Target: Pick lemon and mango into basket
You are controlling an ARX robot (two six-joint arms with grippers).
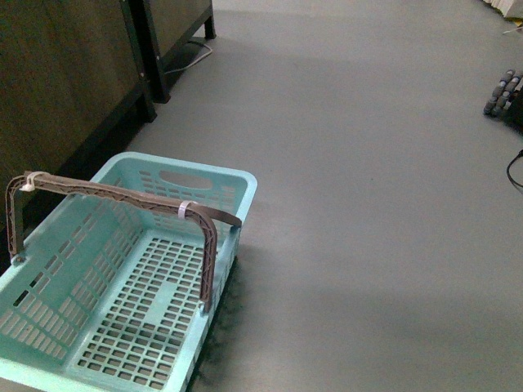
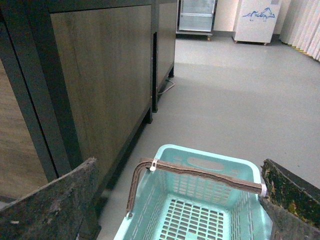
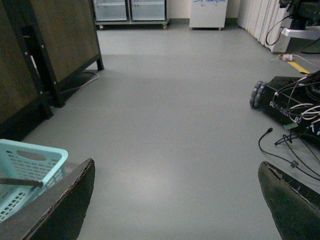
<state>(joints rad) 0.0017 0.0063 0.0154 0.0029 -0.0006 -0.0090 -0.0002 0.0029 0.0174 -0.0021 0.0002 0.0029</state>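
Note:
The pale turquoise basket (image 1: 221,184) stands on the grey floor at the lower left of the front view, empty, its brown-grey handle (image 1: 122,196) raised across it. The left wrist view looks down into the same basket (image 2: 210,162) between wide-spread dark fingers (image 2: 55,200); my left gripper (image 2: 180,200) is open above it. My right gripper (image 3: 177,200) is open over bare floor, with the basket (image 3: 47,152) at one side of it. The lemon and the mango are out of view. Neither arm shows in the front view.
A dark wooden cabinet (image 1: 73,73) on black legs stands just behind the basket. A wheeled black robot base with loose cables (image 3: 290,100) sits on the floor at the far right. Fridges (image 3: 130,10) line the far wall.

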